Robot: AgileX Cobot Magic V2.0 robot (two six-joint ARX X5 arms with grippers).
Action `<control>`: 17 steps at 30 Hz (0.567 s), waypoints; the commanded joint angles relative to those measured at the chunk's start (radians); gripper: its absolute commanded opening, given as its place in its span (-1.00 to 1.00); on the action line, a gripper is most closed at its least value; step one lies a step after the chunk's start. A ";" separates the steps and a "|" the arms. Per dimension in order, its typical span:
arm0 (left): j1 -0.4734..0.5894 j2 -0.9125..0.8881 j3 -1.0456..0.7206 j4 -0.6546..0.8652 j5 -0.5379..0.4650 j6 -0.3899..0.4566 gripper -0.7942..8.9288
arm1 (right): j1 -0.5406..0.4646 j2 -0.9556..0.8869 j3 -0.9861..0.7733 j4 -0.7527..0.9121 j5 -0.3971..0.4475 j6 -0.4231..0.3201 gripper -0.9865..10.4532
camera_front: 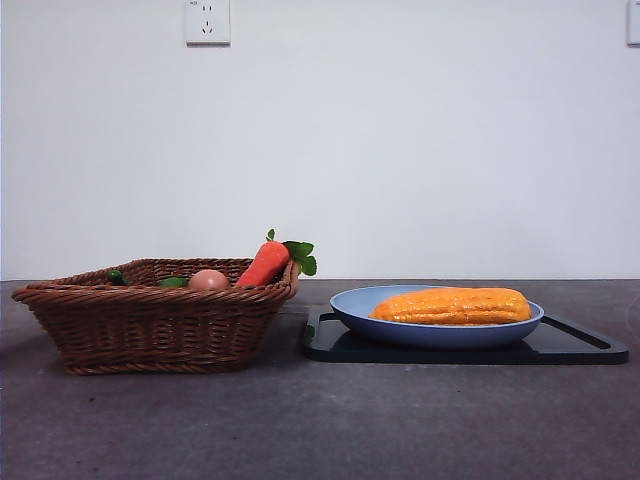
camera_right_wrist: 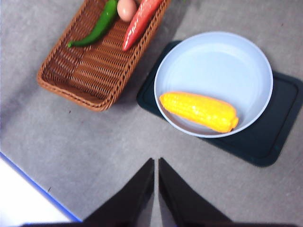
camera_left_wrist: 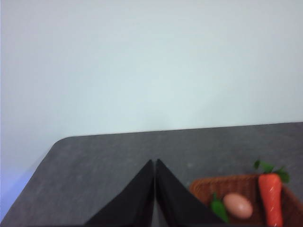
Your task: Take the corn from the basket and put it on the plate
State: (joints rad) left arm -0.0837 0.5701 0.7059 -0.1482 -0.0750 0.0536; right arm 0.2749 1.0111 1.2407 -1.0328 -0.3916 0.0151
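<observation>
Corn (camera_right_wrist: 199, 111) already lying in the blue plate (camera_right_wrist: 222, 52), off toward one rim, plate sitting on the black tray (camera_right_wrist: 265, 142). Basket (camera_right_wrist: 90, 71) beside it, only holding the carrot (camera_right_wrist: 142, 21), green pepper (camera_right_wrist: 97, 28) and an egg (camera_right_wrist: 126, 8). Both grippers, left (camera_left_wrist: 155, 163) and right (camera_right_wrist: 156, 161), pinched together, holding nothing, up off the table. Looks pretty much done; nothing left but parking the arms.

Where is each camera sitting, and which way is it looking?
Front view: low at table height, looking level at the basket, plate and corn; no arm shows.
Left wrist view: on the left arm, looking across the table; left gripper shut.
Right wrist view: on the right arm, looking down; right gripper shut.
All three share the basket and carrot.
</observation>
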 commanded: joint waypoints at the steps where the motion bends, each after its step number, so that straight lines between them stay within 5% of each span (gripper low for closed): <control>1: 0.018 -0.098 -0.132 0.037 0.003 0.012 -0.82 | 0.003 0.007 0.018 0.023 0.000 0.007 -0.82; 17: 0.027 -0.449 -0.578 0.031 0.003 -0.048 -0.82 | 0.003 0.007 0.018 0.128 0.000 0.007 -0.82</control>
State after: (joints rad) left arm -0.0589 0.1284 0.1375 -0.1268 -0.0742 0.0166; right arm 0.2749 1.0111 1.2407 -0.9180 -0.3916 0.0151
